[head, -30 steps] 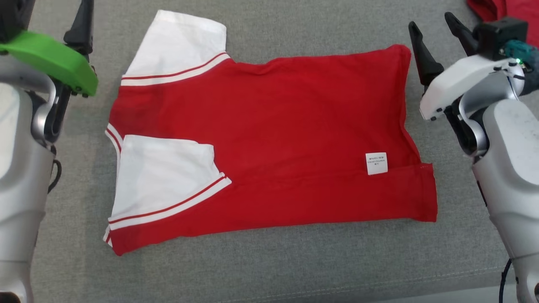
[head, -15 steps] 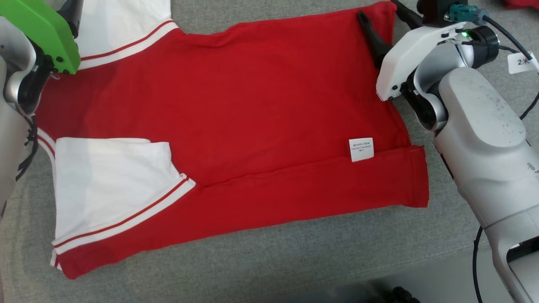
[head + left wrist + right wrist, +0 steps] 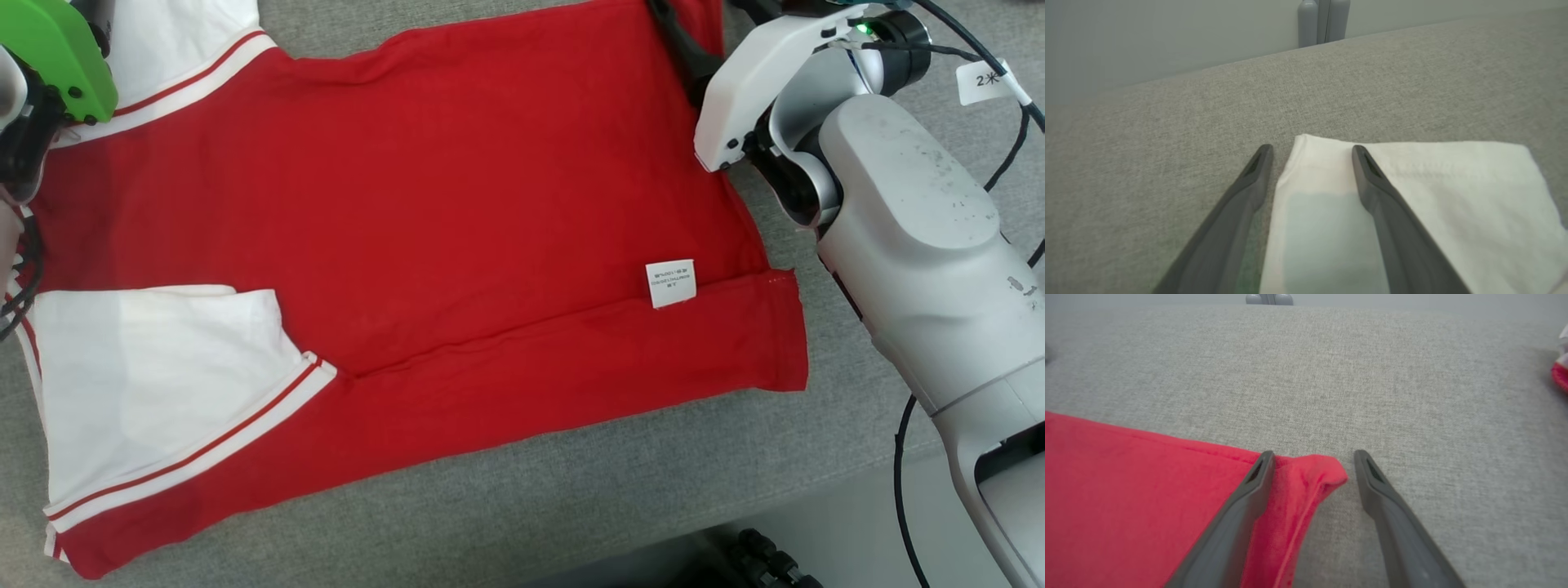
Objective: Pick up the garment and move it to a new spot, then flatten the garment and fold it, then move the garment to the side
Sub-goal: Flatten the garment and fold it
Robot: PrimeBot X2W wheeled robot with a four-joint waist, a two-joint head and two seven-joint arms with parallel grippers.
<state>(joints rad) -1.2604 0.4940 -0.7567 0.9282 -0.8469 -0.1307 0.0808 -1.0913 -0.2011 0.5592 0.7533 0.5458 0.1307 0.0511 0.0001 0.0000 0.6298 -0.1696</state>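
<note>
Nearby, another red cloth (image 3: 1560, 375) lies well apart from the garment (image 3: 457, 204)

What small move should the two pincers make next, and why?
Probably close both pincers on the far edge of the garment. The left pincer stands open with the white sleeve corner between its fingers; the right pincer stands open around the red corner. Neither grips yet, so pinching these two corners seems the step before folding further.

Grey arms (image 3: 906, 245), green left wrist cover (image 3: 53, 53), dark fingers (image 3: 1233, 220), black cable (image 3: 896, 461).
</note>
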